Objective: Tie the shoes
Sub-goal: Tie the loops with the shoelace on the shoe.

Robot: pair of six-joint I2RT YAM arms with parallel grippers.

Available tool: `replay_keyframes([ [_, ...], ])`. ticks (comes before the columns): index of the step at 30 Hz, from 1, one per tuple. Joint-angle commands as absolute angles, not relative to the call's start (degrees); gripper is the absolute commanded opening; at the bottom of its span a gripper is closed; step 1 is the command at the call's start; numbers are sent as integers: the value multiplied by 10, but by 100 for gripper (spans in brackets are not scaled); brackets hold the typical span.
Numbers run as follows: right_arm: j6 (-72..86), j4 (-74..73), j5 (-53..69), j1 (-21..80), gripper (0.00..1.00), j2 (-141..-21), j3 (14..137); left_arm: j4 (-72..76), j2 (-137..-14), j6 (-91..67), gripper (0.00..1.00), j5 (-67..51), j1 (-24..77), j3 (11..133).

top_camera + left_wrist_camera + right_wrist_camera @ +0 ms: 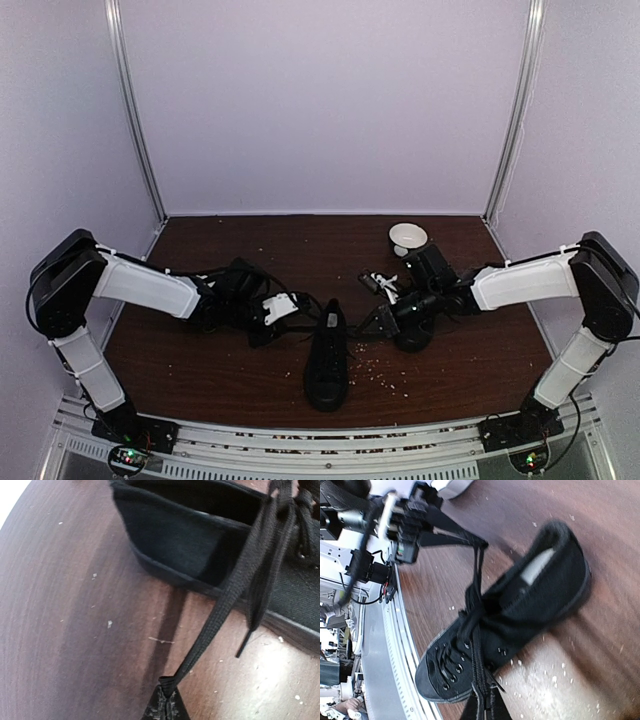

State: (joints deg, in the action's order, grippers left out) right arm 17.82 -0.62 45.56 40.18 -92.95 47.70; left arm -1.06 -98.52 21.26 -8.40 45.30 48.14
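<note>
The one shoe (327, 365) that shows plainly lies flat on its sole in the middle of the table (250, 240), toe toward the near edge and open heel toward the back wall. If a second one is there, it is lost in the dark mass under the right arm, and I cannot tell. Its two lace ends are drawn out sideways from the top eyelets, one to each side, which looks like the tensioning stage of a knot rather than a finished bow. The left lace (220, 615) runs in a taut flat line from the tongue area down to the left gripper (167, 700), whose fingers are pinched together on it right at the tip. The right lace (477, 670) passes over the eyelet rows and ends between the fingers of the right gripper (482, 710), likewise clamped on the strand. Each gripper sits low, just beside the upper part of the shoe and apart from its body (only the laces join them), so the shoe lies between the two, slightly nearer the table's front. Holding the ends wide and low probably keeps the crossing snug and the shoe from sliding. A white bowl (407, 238) stands well behind the right arm, and pale crumbs (385, 375) speckle the wood near the toe.
</note>
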Motion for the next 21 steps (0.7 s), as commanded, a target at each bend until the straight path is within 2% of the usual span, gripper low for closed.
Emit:
replay_keyframes([
  [1,198,7,446,404,0,-909,448,-10,-966,192,0,-47,439,480],
  [21,190,26,437,390,0,-951,396,-18,-967,159,0,-50,418,476],
])
